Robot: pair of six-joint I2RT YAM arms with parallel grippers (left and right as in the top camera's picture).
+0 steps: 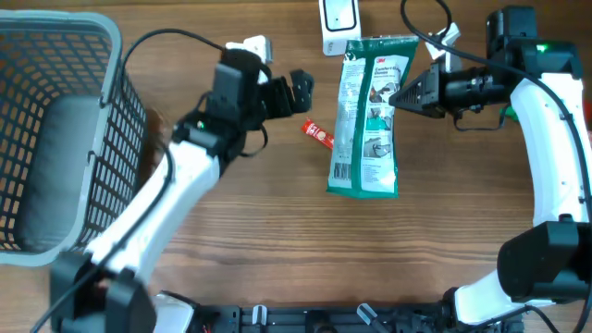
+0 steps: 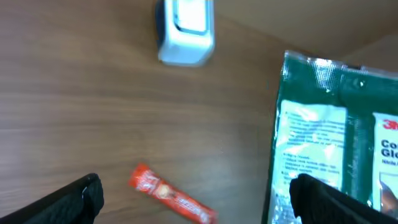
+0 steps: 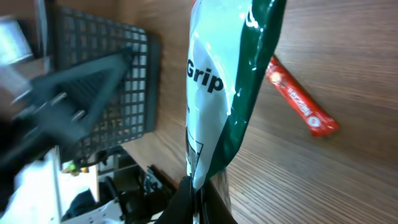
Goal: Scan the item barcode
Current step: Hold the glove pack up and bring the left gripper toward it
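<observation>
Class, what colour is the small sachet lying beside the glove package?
The sachet is red with pale markings; the left wrist view shows it best.

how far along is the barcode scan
Done: the right gripper is shut on the green pack's edge. In hand: holding it, apart from the white scanner. Left: bring its barcode to the scanner. The left gripper hangs open and empty near the red sachet.

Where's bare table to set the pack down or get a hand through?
Free: the wide strip of table below the green pack, between the left arm and right arm. Crowded: far middle, where the scanner, red sachet, open left gripper and the right gripper, shut on the pack, cluster.
</observation>
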